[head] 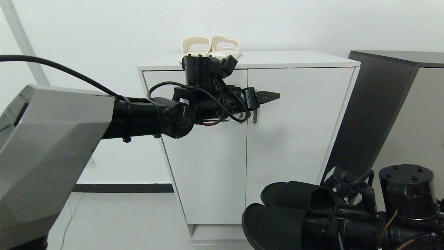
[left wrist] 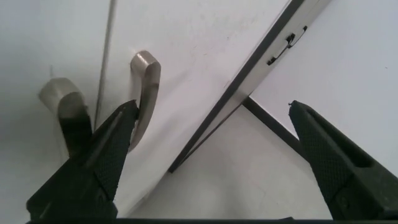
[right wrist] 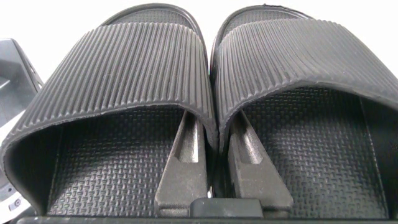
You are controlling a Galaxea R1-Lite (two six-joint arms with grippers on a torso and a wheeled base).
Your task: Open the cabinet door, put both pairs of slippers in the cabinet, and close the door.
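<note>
Two closed doors [head: 208, 156] front the white cabinet [head: 295, 59], cream slippers [head: 211, 47] on top; the left gripper [left wrist: 212, 107], spread wide beside the handle [left wrist: 146, 81], should straddle it squarely before pinching and pulling. The right gripper [right wrist: 214, 124] pinches the black slippers [head: 277, 215] by their inner walls, low before the cabinet. No print is legible to me.

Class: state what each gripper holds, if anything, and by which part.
Right gripper: the black slippers, pinched by their touching inner edges, one finger inside each. Left gripper: nothing; it is open beside the door handle.
</note>
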